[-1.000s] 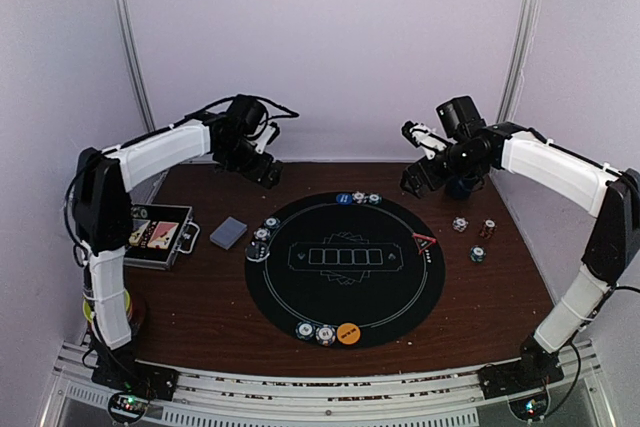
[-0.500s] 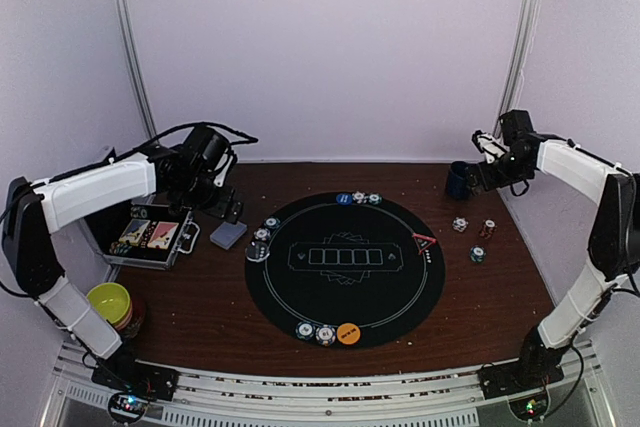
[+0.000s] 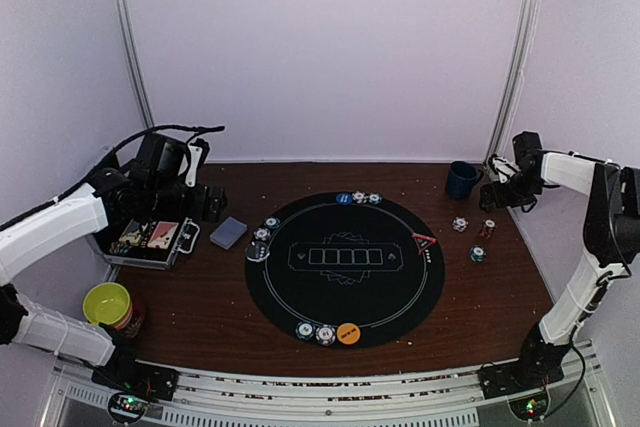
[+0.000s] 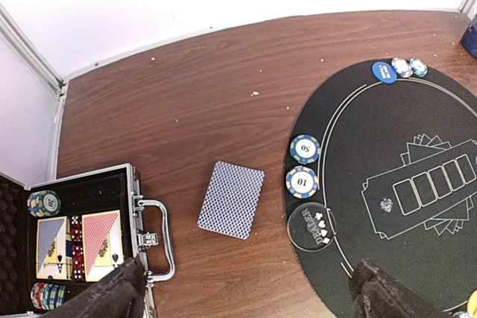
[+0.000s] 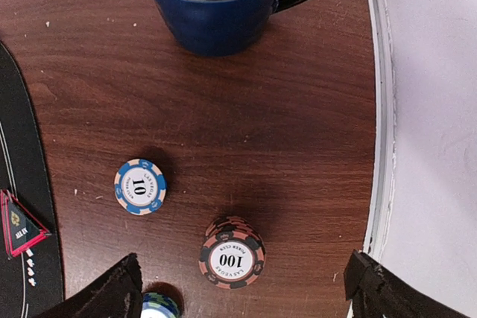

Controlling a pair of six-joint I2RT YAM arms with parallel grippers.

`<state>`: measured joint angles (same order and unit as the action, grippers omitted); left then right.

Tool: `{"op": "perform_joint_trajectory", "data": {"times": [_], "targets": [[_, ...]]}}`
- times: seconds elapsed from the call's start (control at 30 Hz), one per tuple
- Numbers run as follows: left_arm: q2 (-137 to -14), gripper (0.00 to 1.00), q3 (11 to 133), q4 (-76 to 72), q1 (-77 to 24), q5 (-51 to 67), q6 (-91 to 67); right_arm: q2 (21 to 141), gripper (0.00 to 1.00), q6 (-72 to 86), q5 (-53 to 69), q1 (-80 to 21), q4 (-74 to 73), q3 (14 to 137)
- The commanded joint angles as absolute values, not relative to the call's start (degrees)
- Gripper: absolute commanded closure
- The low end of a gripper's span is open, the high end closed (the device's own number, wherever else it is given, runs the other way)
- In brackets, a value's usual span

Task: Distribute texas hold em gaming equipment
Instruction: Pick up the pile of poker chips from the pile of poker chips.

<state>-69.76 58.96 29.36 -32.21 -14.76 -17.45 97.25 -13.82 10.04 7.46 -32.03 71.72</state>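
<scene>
A grey-blue-backed card deck (image 3: 228, 233) lies on the wood left of the round black mat (image 3: 345, 292); it also shows in the left wrist view (image 4: 231, 199). My left gripper (image 3: 207, 204) hangs open and empty above the wood near the deck, its own midpoint (image 4: 250, 277) just short of it. On the mat's rim lie six chips (image 4: 304, 165), a dealer button (image 4: 312, 226), a blue button (image 3: 343, 199), a red triangle marker (image 3: 424, 242) and an orange button (image 3: 348, 333). My right gripper (image 3: 497, 193) is open above a 100 chip stack (image 5: 232, 252), beside a 10 chip (image 5: 140, 186).
An open metal case (image 3: 150, 237) with cards and chips stands at the left, and its handle (image 4: 160, 240) faces the deck. A dark blue cup (image 5: 216, 1) stands at the back right. A yellow-green bowl (image 3: 108, 302) sits front left. The white wall runs close on the right.
My left arm swung from the back of the table to the left, over the case and deck. My right arm swung right past the cup to the loose chips. The bowl became visible.
</scene>
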Motion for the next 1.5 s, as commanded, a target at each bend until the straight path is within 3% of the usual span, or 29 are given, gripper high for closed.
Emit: {"op": "perform_joint_trajectory", "data": {"times": [0.0,0.5,1.03,1.47], "targets": [[-68.9,0.02,55.9,25.6,-32.4,-14.6,-15.2,99.9,0.07,-14.8,11.7,8.6,-33.5,71.2],[-67.6,0.02,54.8,24.4,-32.5,-12.1,-16.2,104.6,0.18,-15.4,12.5,8.7,-34.8,71.0],[-68.5,0.02,54.9,24.5,-32.5,-12.8,-15.7,105.7,0.39,-14.9,12.2,8.7,-34.0,70.8],[-68.6,0.02,55.1,24.5,-32.4,-13.3,-15.6,106.3,0.5,-15.0,12.8,8.7,-34.2,70.8]]}}
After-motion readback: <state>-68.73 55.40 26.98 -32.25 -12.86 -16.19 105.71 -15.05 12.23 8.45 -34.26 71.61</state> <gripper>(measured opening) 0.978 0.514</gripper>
